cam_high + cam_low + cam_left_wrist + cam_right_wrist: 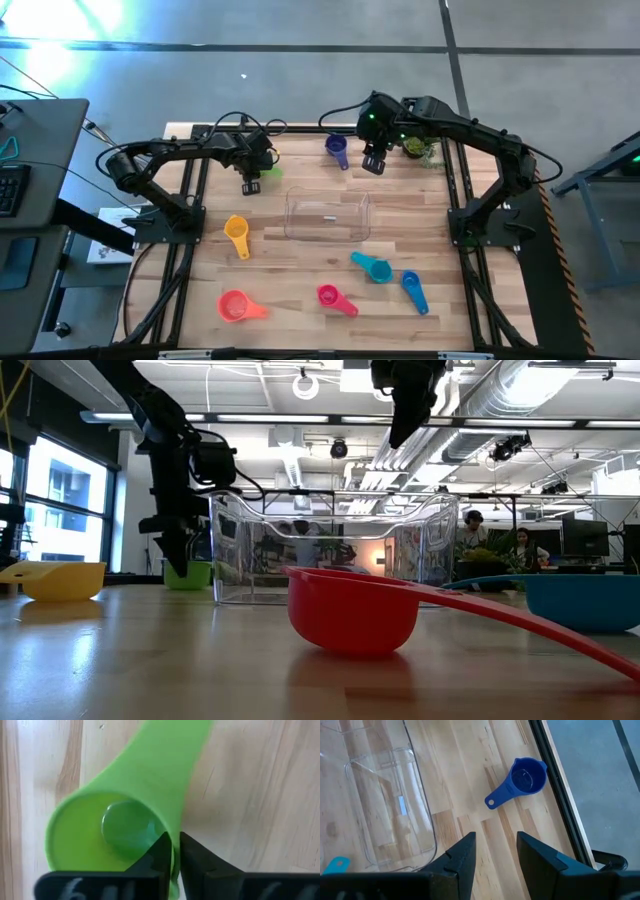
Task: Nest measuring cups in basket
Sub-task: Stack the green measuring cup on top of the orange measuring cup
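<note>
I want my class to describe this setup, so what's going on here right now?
A two-armed robot is sorting coloured measuring cups on a wooden table. The left claw has pinched the rim of the green cup at the far side of the table. The right claw hangs open above the table near the purple cup, holding nothing. The clear basket in the middle is empty, and the other cups lie scattered around it.

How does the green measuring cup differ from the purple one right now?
The green cup is pinched at its rim by the left pincer; the purple cup lies free, with the right pincer open above the table nearby. Green sits left of the basket, purple beyond it. Both rest upright on the table.
</note>
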